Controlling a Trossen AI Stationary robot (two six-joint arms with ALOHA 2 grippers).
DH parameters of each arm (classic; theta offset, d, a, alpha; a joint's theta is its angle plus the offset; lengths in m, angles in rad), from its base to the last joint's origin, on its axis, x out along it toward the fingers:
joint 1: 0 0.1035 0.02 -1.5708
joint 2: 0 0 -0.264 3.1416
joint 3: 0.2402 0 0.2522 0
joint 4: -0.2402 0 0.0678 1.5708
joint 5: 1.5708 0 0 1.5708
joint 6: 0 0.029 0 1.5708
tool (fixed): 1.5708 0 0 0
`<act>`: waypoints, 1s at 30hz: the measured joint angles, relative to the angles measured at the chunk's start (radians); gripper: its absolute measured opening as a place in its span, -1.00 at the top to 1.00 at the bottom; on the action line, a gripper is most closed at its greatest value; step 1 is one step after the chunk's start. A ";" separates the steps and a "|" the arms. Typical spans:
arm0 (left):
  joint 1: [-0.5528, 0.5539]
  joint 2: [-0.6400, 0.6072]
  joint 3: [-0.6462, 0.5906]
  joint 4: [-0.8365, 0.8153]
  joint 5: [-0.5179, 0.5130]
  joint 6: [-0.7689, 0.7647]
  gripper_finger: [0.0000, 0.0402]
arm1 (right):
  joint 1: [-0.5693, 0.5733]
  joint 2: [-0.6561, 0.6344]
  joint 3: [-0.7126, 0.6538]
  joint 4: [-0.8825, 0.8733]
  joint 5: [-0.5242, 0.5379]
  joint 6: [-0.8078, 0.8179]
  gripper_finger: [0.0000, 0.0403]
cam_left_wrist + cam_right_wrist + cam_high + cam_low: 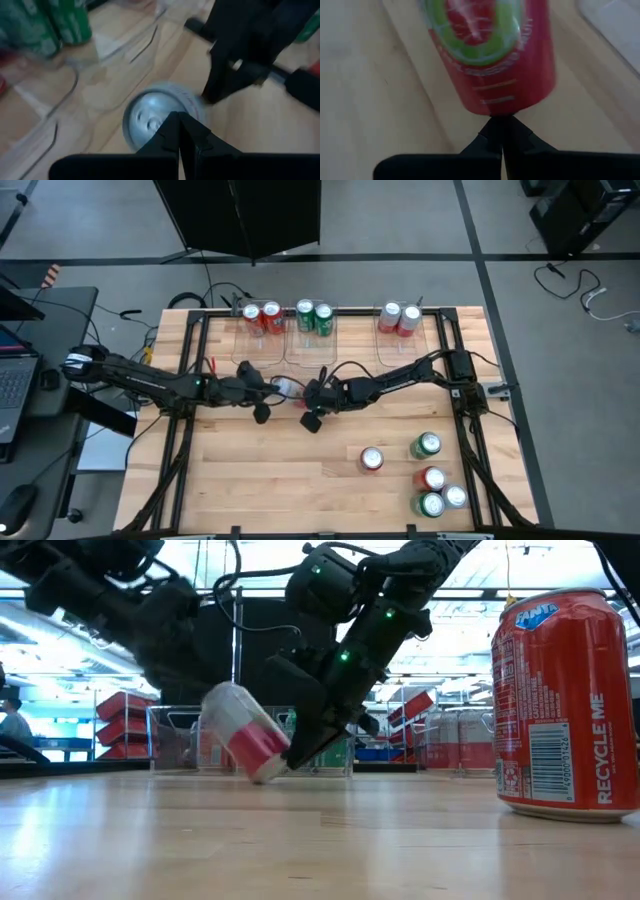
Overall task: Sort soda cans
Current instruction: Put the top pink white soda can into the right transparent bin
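Mid-frame in the high view, a silver-white and red soda can (288,388) tipped between the left gripper (268,393) and the right gripper (312,402), neither one holding it. Seen low, tilted hard on its bottom edge (246,736) against the right arm's dark fingers (318,735), one rim on the tabletop (300,840). Left wrist view: fingers (179,136) pressed together with nothing between, silver top (150,117) just beyond the tips. Right wrist view: same story, fingers (501,131) clenched empty, tips right at the can's red end (495,55). Likely trouble: a nudge from either closed tip, and off rolls the can toward the clear bins (262,352) at upper centre, or out of reach of both arms. Also a collision risk, both grippers crowded onto one can. Elsewhere, two cans each in three bins along the top, and five more standing lower right, a green one (427,445) among them, well clear for now.
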 joint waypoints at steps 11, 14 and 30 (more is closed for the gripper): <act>0.000 0.002 0.022 0.008 0.013 0.041 0.99 | 0.007 -0.006 0.007 0.085 -0.002 -0.037 1.00; 0.000 0.002 0.022 0.021 0.040 0.040 0.99 | 0.005 -0.006 0.007 0.093 -0.015 -0.048 1.00; -0.001 0.003 0.019 0.057 0.144 0.039 0.99 | -0.002 -0.028 0.005 0.055 -0.048 -0.110 0.80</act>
